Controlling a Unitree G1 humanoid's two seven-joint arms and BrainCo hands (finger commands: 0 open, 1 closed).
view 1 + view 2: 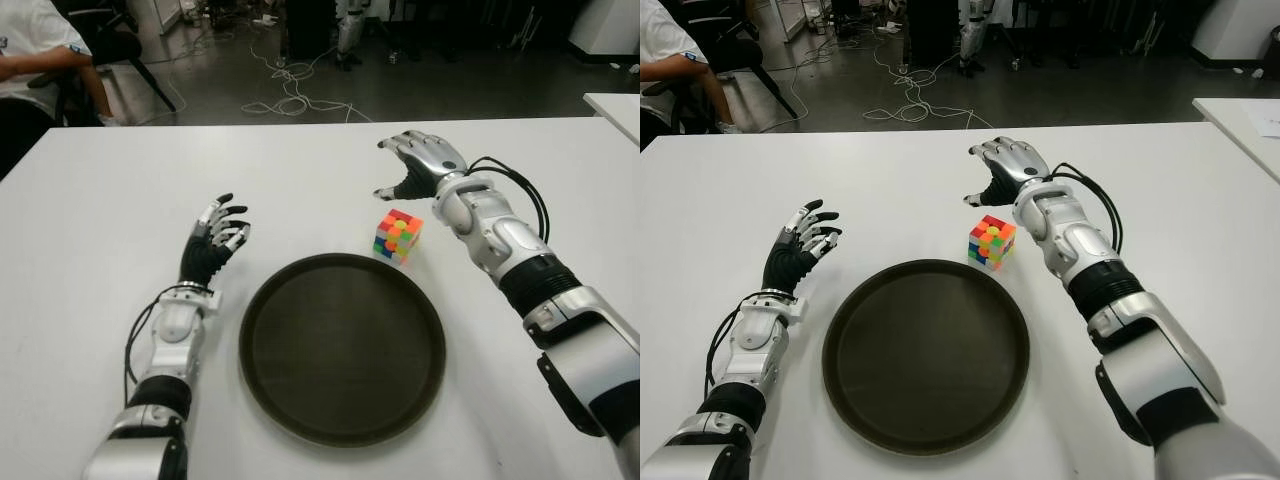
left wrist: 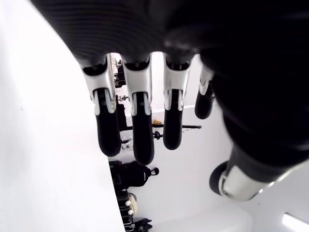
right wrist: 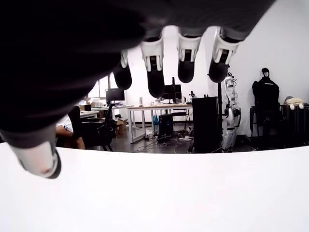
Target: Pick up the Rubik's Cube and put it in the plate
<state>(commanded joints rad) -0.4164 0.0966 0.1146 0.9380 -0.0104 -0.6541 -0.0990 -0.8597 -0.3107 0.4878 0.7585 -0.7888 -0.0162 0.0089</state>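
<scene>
The Rubik's Cube [image 1: 398,236] sits on the white table [image 1: 100,200], just beside the far right edge of the dark round plate [image 1: 342,345] and not yet lifted. The right hand [image 1: 420,165] hovers just beyond the cube, a little farther from the robot, with its fingers [image 3: 155,72] apart and gently curved, holding nothing; its wrist view shows only bare table and the room past the fingertips, so the cube lies back under the palm side of those fingers, not between them. The left hand [image 1: 212,240] shows to the left of the plate, its fingers [image 2: 140,125] spread and empty, taking no part.

By the look of it the step in hand is the reach: the hand is near the cube but has not closed on it. The next move seems to call for bringing the fingers back and down so that the thumb stands on one face of the cube and the other fingers on the opposite face, then closing squarely. After that comes a short lift and carry toward the robot, over the rim to the plate's middle
</scene>
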